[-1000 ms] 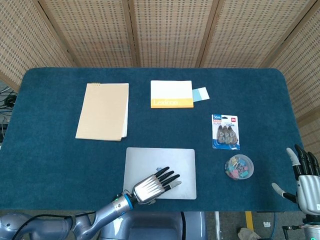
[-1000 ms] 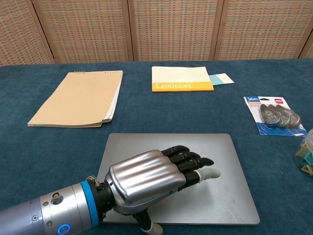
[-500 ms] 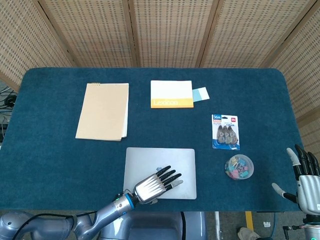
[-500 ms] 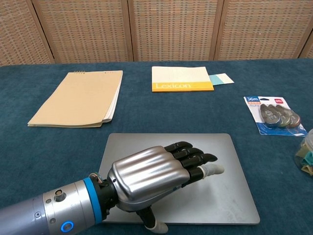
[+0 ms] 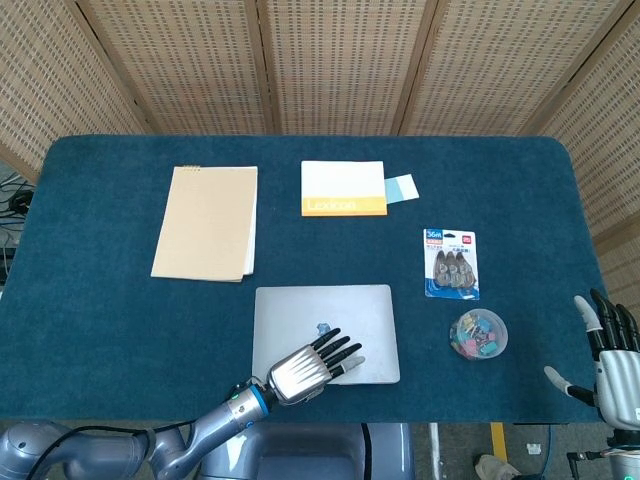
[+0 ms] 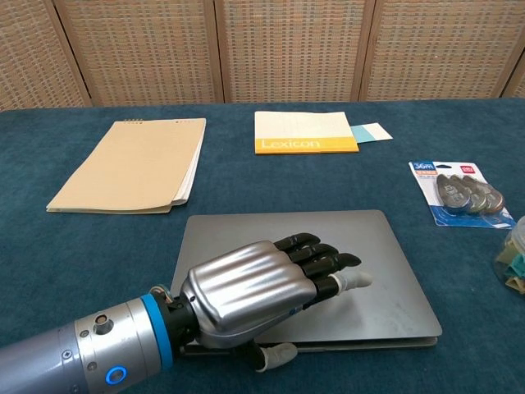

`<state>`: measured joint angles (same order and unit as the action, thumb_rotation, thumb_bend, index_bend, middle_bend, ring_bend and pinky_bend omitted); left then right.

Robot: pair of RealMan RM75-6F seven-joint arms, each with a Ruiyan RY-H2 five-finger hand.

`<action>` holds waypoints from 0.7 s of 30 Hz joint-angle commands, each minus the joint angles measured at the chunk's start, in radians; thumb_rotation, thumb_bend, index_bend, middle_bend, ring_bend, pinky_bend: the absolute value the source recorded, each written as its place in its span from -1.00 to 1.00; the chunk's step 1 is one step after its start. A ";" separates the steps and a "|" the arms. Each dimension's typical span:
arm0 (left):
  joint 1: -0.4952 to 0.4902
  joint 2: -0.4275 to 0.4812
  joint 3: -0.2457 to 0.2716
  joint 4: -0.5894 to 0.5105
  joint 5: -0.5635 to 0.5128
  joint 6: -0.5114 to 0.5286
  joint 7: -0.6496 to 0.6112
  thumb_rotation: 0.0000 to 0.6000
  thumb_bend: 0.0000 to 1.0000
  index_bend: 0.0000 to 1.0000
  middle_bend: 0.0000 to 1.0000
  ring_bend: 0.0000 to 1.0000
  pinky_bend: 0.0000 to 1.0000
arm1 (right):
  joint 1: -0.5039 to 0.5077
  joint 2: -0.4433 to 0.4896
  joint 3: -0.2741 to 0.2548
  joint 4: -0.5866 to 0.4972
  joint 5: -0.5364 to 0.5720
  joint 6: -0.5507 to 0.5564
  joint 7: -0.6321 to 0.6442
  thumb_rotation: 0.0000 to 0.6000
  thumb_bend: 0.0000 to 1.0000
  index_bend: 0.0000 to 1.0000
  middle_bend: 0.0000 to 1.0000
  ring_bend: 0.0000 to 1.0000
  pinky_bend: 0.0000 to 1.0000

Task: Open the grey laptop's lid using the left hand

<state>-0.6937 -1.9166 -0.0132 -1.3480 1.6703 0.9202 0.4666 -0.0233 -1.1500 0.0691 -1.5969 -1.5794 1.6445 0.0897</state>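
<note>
The grey laptop lies near the table's front edge, at centre. In the chest view its lid is raised a crack at the front, and a dark seam shows along that edge. My left hand lies on the lid's front left part, fingers spread flat on top. In the chest view the left hand has its thumb tucked under the lid's front edge, pinching it. My right hand hangs off the table's front right corner, fingers apart, holding nothing.
A tan notebook lies at the back left. A white and orange Lexicon pad with a blue note sits behind the laptop. A correction-tape pack and a jar of clips are to the right.
My left thumb has slipped under the laptop's front edge and the lid has lifted slightly, its front edge now raised off the base. The right hand has not moved.
</note>
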 commanded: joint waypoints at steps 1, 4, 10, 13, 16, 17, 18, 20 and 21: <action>-0.002 0.001 0.002 0.000 -0.001 0.003 0.001 1.00 -0.19 -1.00 -1.00 -1.00 -1.00 | 0.000 0.000 0.000 0.000 0.000 0.000 0.001 1.00 -1.00 -0.99 -1.00 -1.00 -1.00; -0.004 0.001 0.002 0.002 -0.002 0.007 0.004 1.00 -0.18 -1.00 -1.00 -1.00 -1.00 | 0.000 0.001 -0.001 -0.001 0.001 -0.001 0.002 1.00 -1.00 -0.99 -1.00 -1.00 -1.00; -0.011 -0.008 -0.008 0.026 -0.007 0.014 0.024 1.00 -0.16 -1.00 -1.00 -1.00 -1.00 | -0.001 0.002 -0.002 -0.001 -0.001 -0.001 0.005 1.00 -1.00 -0.99 -1.00 -1.00 -1.00; -0.018 -0.016 -0.018 0.053 0.005 0.034 0.053 1.00 -0.09 -1.00 -1.00 -1.00 -1.00 | -0.001 0.002 -0.002 -0.001 0.001 -0.001 0.008 1.00 -1.00 -0.99 -1.00 -1.00 -1.00; -0.021 -0.044 -0.024 0.122 0.063 0.124 0.058 1.00 -0.02 -1.00 -1.00 -1.00 -1.00 | -0.001 0.004 -0.002 0.000 0.001 -0.001 0.014 1.00 -1.00 -0.99 -1.00 -1.00 -1.00; -0.021 -0.055 -0.024 0.147 0.075 0.148 0.042 1.00 0.02 -1.00 -1.00 -1.00 -1.00 | -0.001 0.004 -0.003 0.000 0.000 -0.002 0.015 1.00 -1.00 -0.99 -1.00 -1.00 -1.00; -0.022 -0.069 -0.026 0.180 0.084 0.174 0.018 1.00 0.04 -1.00 -1.00 -1.00 -1.00 | -0.001 0.004 -0.003 0.000 0.000 -0.002 0.016 1.00 -1.00 -0.99 -1.00 -1.00 -1.00; -0.022 -0.088 -0.035 0.220 0.078 0.191 -0.008 1.00 0.06 -1.00 -1.00 -1.00 -1.00 | -0.001 0.004 -0.004 0.001 0.000 -0.003 0.016 1.00 -1.00 -0.99 -1.00 -1.00 -1.00; -0.021 -0.098 -0.043 0.236 0.069 0.195 -0.009 1.00 0.07 -1.00 -1.00 -1.00 -1.00 | -0.001 0.004 -0.004 0.002 0.000 -0.004 0.015 1.00 -1.00 -0.99 -1.00 -1.00 -1.00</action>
<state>-0.7134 -1.9833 -0.0413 -1.1613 1.7326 1.0793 0.4848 -0.0238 -1.1462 0.0651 -1.5954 -1.5799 1.6408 0.1051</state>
